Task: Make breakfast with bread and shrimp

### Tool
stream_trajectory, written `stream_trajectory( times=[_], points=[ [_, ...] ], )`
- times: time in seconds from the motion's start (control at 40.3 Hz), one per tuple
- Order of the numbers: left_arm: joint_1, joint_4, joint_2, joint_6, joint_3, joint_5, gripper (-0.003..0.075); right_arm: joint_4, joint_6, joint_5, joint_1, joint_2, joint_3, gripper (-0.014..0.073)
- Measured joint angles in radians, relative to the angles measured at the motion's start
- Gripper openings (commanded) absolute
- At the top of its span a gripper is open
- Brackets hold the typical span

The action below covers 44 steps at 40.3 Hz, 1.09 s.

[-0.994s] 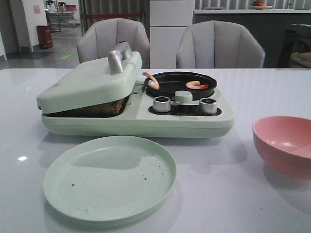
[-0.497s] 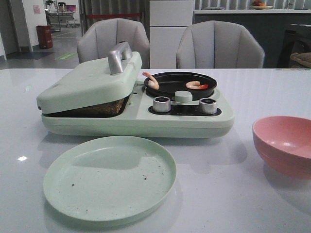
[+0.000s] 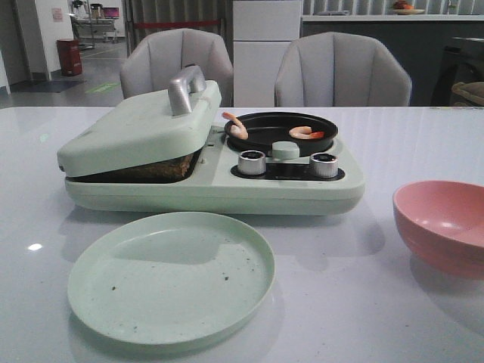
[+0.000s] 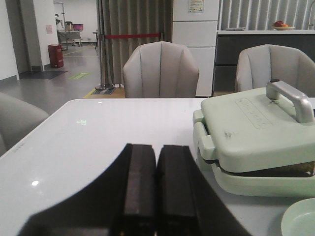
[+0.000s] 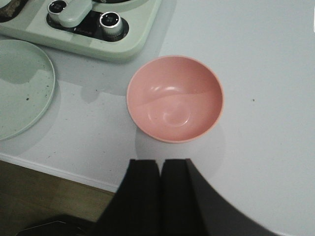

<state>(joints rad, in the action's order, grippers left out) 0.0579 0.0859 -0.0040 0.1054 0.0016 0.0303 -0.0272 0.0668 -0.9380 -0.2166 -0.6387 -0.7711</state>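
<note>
Two pink-orange shrimp (image 3: 236, 125) (image 3: 305, 132) lie in the black round pan (image 3: 265, 134) of the pale green breakfast maker (image 3: 287, 189). Its lid (image 3: 140, 125) with a silver handle (image 3: 185, 87) is nearly closed over toasted bread (image 3: 155, 169), of which only a brown edge shows. The lid also shows in the left wrist view (image 4: 256, 132). My left gripper (image 4: 156, 152) is shut and empty, to the left of the maker. My right gripper (image 5: 160, 167) is shut and empty, above the table's front edge near the pink bowl (image 5: 174, 98). Neither gripper shows in the front view.
An empty pale green plate (image 3: 171, 276) lies in front of the maker, also in the right wrist view (image 5: 22, 88). The pink bowl (image 3: 442, 223) sits at the right. Two silver knobs (image 3: 252, 162) (image 3: 324, 164) face the front. Two grey chairs (image 3: 178, 64) stand behind the table.
</note>
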Motion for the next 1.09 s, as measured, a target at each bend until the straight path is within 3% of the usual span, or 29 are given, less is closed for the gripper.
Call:
stream_trajectory(
  times=[1.093],
  points=[
    [0.008,0.0,0.0,0.002,0.0,0.0,0.0099,0.003,-0.015,0.027,0.007,0.025,0.022,0.0046]
  ],
)
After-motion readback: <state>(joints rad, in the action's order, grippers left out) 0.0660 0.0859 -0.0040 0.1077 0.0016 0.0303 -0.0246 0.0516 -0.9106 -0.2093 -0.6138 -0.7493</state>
